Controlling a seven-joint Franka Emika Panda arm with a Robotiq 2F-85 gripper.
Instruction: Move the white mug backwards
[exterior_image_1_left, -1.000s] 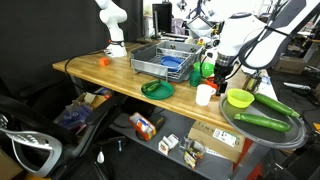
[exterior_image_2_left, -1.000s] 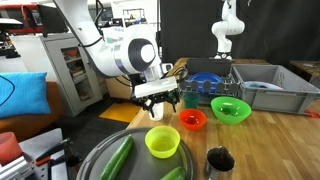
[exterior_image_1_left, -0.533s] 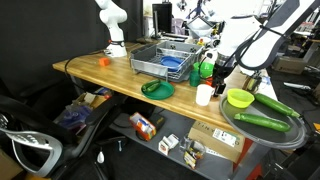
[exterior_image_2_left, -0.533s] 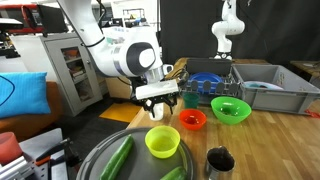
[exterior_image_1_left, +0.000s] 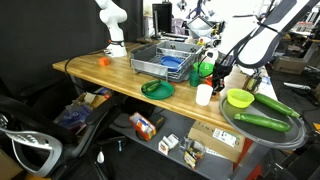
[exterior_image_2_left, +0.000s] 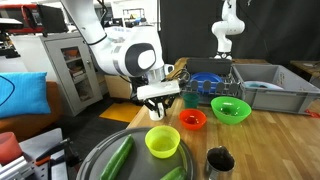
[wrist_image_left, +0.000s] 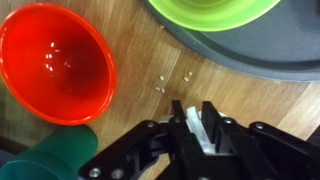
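- Wooden counter (exterior_image_1_left: 110, 78) in a crowded lab room, with shelves of boxes underneath; at its left end we see a small orange object (exterior_image_1_left: 102, 61).
- Next along, a grey dish rack (exterior_image_1_left: 165, 60) stands towards the back edge, and a flat green plate (exterior_image_1_left: 157, 89) lies in front of it near the front edge.
- To the right of the plate, the white mug (exterior_image_1_left: 204, 94) stands upright on the counter close to the front edge, with the claw's fingers closing on it.
- At the mug, the claw (exterior_image_1_left: 219, 78) hangs over the counter, pointing down, beside a dark green cup (exterior_image_1_left: 203, 70).
- Further right, a yellow-green bowl (exterior_image_1_left: 239, 98) sits at the edge of a round grey tray (exterior_image_1_left: 250, 130), and two cucumbers (exterior_image_1_left: 262, 121) lie on that tray.
- From the wrist camera, we see a red bowl (wrist_image_left: 55, 62) at the left, bare wood in the middle, and the yellow-green bowl (wrist_image_left: 210, 8) and the tray's rim (wrist_image_left: 270, 55) at the upper right.
- In that same view the claw (wrist_image_left: 195, 118) has its fingers (wrist_image_left: 210, 115) drawn together with only a thin pale strip between them, part of the white mug.
- In an exterior view the claw (exterior_image_2_left: 161, 108) hovers left of the red bowl (exterior_image_2_left: 192, 120) and a green bowl (exterior_image_2_left: 230, 108).
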